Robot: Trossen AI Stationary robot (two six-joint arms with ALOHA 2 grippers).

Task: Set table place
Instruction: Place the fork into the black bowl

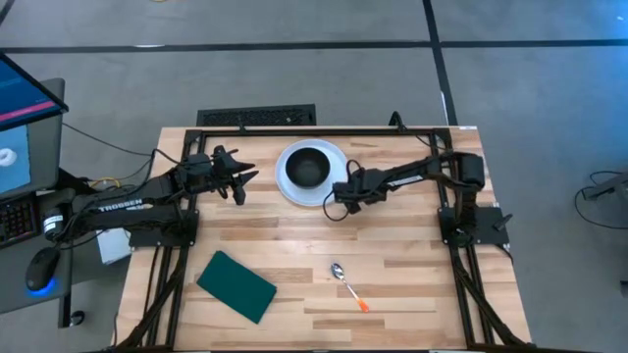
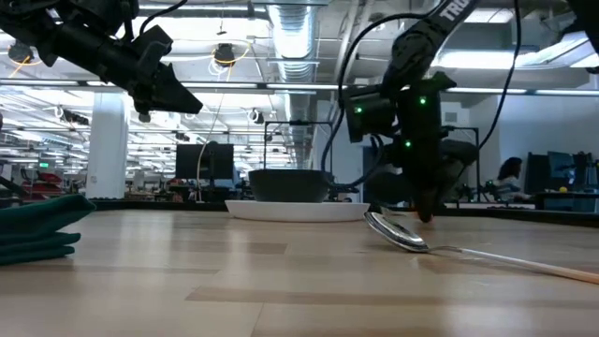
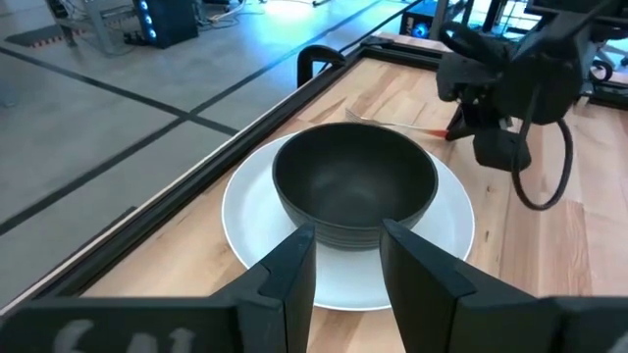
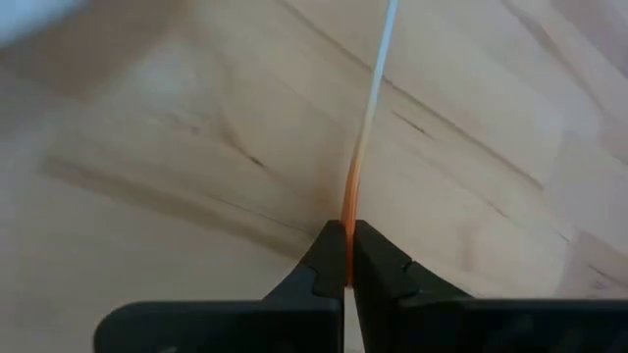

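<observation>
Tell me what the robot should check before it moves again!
1. Round white plate lies flat on the light wooden table: ok.
2. Small black bowl sits in the plate's middle: ok.
3. Silver spoon with orange handle is free to grab: ok, it lies alone, away from the plate.
4. Left pincer is open and off the plate: ok.
5. Right pincer is open for grabbing: not ok, it is shut, low by the plate's rim.
6. Dark green rectangular pad is out of the way: ok.

Grey floor (image 1: 294,69) crossed by dark lines fills the upper frame; a monitor (image 1: 25,127) sits at left; exposed ceiling ducts (image 2: 290,28) run overhead.
</observation>
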